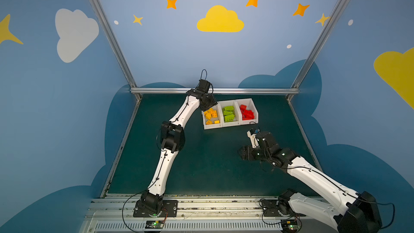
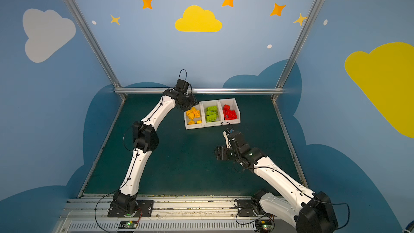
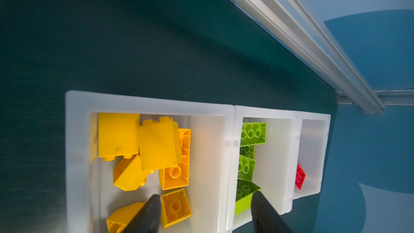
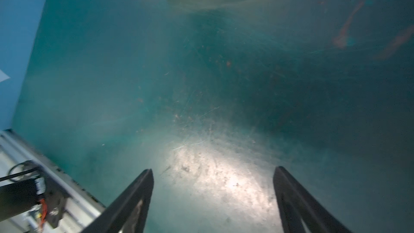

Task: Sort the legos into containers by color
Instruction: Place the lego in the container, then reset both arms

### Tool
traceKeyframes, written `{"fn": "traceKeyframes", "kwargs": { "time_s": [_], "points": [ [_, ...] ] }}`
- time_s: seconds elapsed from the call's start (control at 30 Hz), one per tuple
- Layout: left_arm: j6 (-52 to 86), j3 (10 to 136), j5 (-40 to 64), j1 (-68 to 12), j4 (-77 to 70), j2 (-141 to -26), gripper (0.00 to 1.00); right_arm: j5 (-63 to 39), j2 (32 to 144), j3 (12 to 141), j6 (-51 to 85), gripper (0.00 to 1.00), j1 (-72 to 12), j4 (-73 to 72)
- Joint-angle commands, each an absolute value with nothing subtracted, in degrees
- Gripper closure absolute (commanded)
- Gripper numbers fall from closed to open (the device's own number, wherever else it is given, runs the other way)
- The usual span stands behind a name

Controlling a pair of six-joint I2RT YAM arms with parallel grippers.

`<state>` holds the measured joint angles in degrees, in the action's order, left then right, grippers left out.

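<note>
Sorted legos (image 1: 229, 113) fill three white containers (image 1: 230, 124) at centre frame in both top views. Left gripper (image 3: 206, 195) hangs parted, empty, above the yellow legos (image 3: 156, 144); right gripper (image 4: 213, 168) gapes wide, empty, over the green mat (image 4: 201, 75).

Three bins stand side by side, touching, in a row toward the back of the tabletop (image 1: 201, 171), right of its middle: the left bin (image 1: 212, 127), the middle bin (image 1: 231, 123) and the right bin (image 1: 249, 121), each with a heap of bricks (image 1: 210, 114) lying in it. The left tool (image 3: 206, 215) hangs over the back left corner of the left bin, above its bricks. The right tool (image 4: 212, 198) hangs over bare tabletop in front of the right bin, apart from the row.
</note>
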<state>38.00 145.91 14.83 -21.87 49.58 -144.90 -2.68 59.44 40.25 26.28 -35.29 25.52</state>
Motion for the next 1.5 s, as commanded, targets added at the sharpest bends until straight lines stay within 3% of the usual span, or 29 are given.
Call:
{"fn": "traceKeyframes", "kwargs": {
  "time_s": [0.0, 0.37, 0.6, 0.77, 0.93, 1.1, 1.27, 1.4, 1.47],
  "points": [
    [35.06, 143.48, 12.69, -22.15, 51.79, -137.95, 0.3, 3.58, 57.7, 42.94, 24.38, 0.13, -33.76, 26.37],
    [29.06, 96.72, -1.82, -21.92, 36.77, -101.68, 0.0, 11.44, 62.22, 43.14, 22.3, 0.07, -21.48, 19.95],
    [30.27, 67.68, -17.34, -18.8, 28.97, -76.14, 0.0, 18.87, 68.14, 36.34, 18.99, 0.05, -13.6, 6.85],
    [23.55, 51.43, -26.21, -14.86, 22.05, -64.29, 0.0, 14.04, 71.02, 37.06, 22.58, 0.04, -3.62, 3.64],
    [18.23, 40.44, -23.81, -6.22, 12.2, -61.66, 0.0, 18.86, 72.61, 32.51, 15.9, 0.05, -1.49, -9.5],
    [18.11, 36.78, -24.98, -3.61, 0.33, -70.55, 0.0, 19.61, 76.18, 24.68, 8.56, 0.05, -1.52, -31.39],
    [13.37, 32.14, -24.14, -2.41, -20.01, -78.91, 0.0, 9.94, 81.67, 22.15, 4.72, 0.05, -1.53, -42.77],
    [9.36, 32.8, -22.77, -1.34, -25.9, -85.34, 0.0, 0.16, 86.39, 19.34, 0.11, 0.05, -1.87, -52.67],
    [7.42, 31.28, -17.08, -0.84, -29.75, -85.97, 0.0, -0.72, 87.11, 19.27, -0.22, 0.05, -1.88, -54.15]
  ]
}}
